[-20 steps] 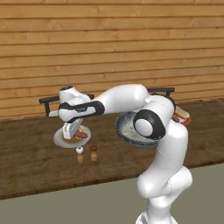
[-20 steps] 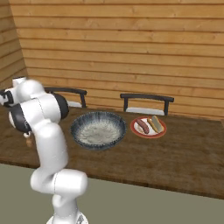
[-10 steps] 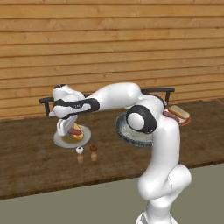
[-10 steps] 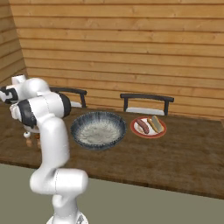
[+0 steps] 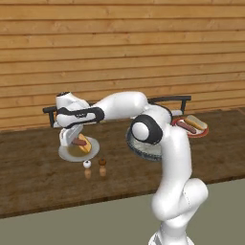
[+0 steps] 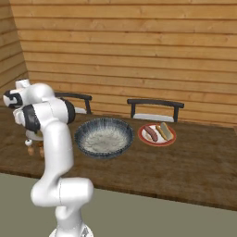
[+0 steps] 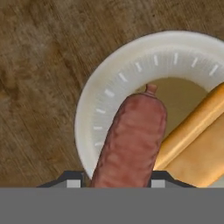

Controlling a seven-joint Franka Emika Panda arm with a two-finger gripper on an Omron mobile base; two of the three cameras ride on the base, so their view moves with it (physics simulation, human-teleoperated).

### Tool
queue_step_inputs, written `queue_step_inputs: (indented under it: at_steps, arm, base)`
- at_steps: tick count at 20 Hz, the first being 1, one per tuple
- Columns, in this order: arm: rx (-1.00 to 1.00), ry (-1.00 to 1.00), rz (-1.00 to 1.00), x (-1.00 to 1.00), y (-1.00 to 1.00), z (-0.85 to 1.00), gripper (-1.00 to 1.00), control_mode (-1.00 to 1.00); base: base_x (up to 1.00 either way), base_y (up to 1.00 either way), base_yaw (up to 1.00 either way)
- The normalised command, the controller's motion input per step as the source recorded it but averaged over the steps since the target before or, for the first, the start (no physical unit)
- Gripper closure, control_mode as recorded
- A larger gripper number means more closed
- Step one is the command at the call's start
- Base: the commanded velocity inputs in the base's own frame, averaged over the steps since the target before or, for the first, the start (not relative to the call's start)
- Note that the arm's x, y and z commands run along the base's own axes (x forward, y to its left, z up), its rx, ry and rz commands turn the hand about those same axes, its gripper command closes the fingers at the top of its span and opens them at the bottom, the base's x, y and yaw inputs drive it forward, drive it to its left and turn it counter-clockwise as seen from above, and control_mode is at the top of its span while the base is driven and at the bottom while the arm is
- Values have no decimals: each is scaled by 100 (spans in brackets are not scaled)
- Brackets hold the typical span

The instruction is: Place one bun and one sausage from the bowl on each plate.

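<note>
I had the gripper pinched on a sausage, carried low over the pale-rimmed plate at the left end of the wooden table. In the hand view the sausage hung between the two dark finger tips, its free end reaching toward the brownish centre of the plate, and a bun lay just beside it on that plate. Whether the sausage had touched the plate, I could not tell.

From the right base view the dark-rimmed bowl sat mid-table with nothing visible in it, and the second plate, red-rimmed and to the bowl's right, held one sausage and one bun side by side. That plate looked finished.

By my reading the job was close to its end: the sausage in the fingers was the last item, and it remained only to set it down beside the bun and let go. Two small shakers stood on the table just in front of the left plate, near enough to mind on the way out.
</note>
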Motion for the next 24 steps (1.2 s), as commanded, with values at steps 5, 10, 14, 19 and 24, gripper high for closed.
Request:
queue_step_inputs:
  at_steps: [5, 10, 14, 19, 24]
  arm:
    - [0, 0, -12, 16, 6, -14, 100, -100]
    - [0, 0, -7, 0, 3, -26, 100, -100]
    - [0, 0, -9, 3, 13, -42, 100, -100]
    - [0, 0, -11, 9, 8, -18, 100, -100]
    - [-1, 0, -13, 4, -3, 0, 100, -100]
  base:
    - [0, 0, 0]
    - [0, 0, 0]
    - [0, 0, 0]
    - [0, 0, 0]
    - [0, 0, 0]
